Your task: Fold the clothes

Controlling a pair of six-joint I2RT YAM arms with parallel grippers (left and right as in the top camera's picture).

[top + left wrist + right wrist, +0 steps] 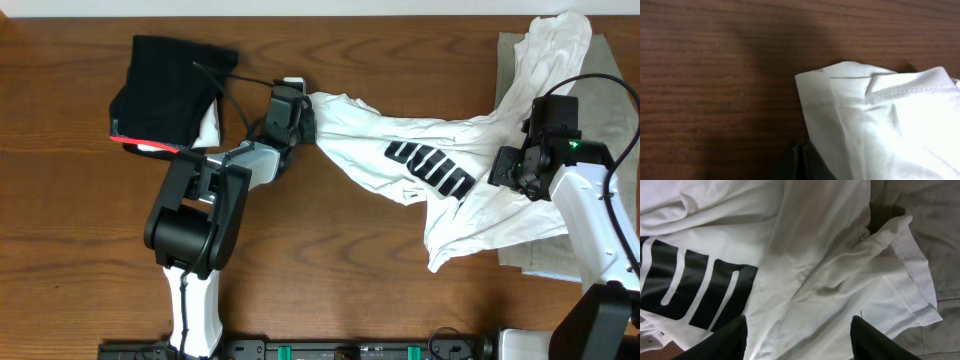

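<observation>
White T-shirt is lying rumpled, stretched across bench; left tool is pinching its end, right tool hanging open above.

The wooden table bears white T-shirt, black garment, grey-beige garment.

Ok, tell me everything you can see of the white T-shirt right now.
The white T-shirt is thin, soft cloth, crumpled and unfolded, stretched across the wooden table from the centre to the far right. A black striped print faces up near its middle. The left gripper is shut on its bunched left end, where the left wrist view shows a stitched hem. Its right part lies on a grey-beige garment. The right gripper is open just above it, not gripping.
</observation>
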